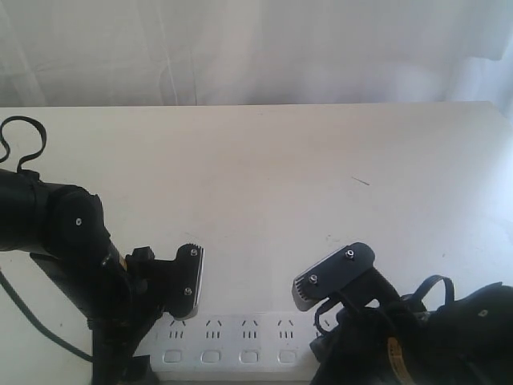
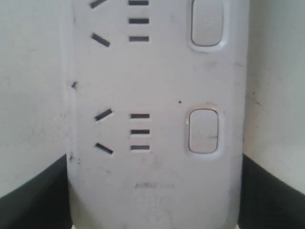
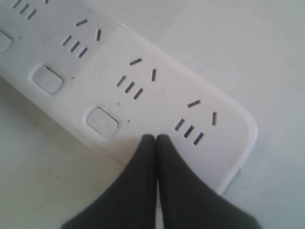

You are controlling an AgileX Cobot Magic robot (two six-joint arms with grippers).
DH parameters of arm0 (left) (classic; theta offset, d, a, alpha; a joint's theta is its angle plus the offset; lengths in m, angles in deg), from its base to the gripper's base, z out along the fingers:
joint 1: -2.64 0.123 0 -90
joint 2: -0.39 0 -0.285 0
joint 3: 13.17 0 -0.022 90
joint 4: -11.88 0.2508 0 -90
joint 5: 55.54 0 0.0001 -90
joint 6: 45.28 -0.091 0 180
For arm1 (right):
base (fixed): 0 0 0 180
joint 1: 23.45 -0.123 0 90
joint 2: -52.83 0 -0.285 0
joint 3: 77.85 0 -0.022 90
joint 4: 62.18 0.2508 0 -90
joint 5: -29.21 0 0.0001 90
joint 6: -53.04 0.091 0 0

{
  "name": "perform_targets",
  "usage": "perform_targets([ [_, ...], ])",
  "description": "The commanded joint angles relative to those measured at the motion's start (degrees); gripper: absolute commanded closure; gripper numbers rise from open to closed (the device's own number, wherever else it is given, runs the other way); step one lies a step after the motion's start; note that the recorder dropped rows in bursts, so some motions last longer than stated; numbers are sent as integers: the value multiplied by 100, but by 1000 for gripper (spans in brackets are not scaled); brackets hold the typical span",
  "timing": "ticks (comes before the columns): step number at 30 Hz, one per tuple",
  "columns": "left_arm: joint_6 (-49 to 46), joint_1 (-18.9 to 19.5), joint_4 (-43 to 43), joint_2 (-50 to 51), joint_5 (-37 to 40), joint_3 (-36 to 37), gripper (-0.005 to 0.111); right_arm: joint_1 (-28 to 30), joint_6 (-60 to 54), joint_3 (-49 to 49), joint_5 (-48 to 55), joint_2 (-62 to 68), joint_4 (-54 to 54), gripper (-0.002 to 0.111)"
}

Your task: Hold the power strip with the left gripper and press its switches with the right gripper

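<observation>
Closed, nothing held: the right gripper [image 3: 156, 140] has its fingers pressed together, tips down on the power strip [image 3: 143, 81] near its rounded end, just beside the last socket group. The button there is hidden under the tips, so can't tell if it's pushed in. Other switches [image 3: 101, 121] sit bare further along the row. The left gripper [image 2: 154, 162] is clamped across the strip's width, one black finger [image 2: 28, 200] against each long side. In the exterior view the strip lies flat at 6 o'clock on the white table [image 1: 264, 176], with the left gripper at 7 o'clock over one end and the right gripper at 5 o'clock over the other. White curtain [image 1: 256, 48] at 12 o'clock.
</observation>
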Motion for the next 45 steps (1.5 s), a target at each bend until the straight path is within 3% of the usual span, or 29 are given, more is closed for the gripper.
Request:
perform_targets([
  [1,-38,28,361,189,259,177,107,16,28,73,678,-28,-85,108],
  [15,-48,16,213,178,-204,177,107,16,123,-40,1070,-2860,-95,108],
  [27,-48,16,157,178,-442,177,106,16,123,-30,915,-2570,-82,108],
  [29,-48,16,198,178,-413,177,85,16,135,-30,916,-2462,-82,108],
  [31,-10,16,198,178,-445,177,43,16,135,-30,916,-2344,-82,108],
  [32,6,16,198,178,-527,177,14,16,135,-30,916,-2272,-82,108],
  [33,66,16,198,178,-542,177,3,16,146,-30,916,-2240,-82,108],
  [39,79,16,304,-140,-102,27,5,16,146,-30,916,-2108,-82,108],
  [45,281,16,65,-1331,730,-670,5,16,146,-30,1018,-2012,-94,108],
])
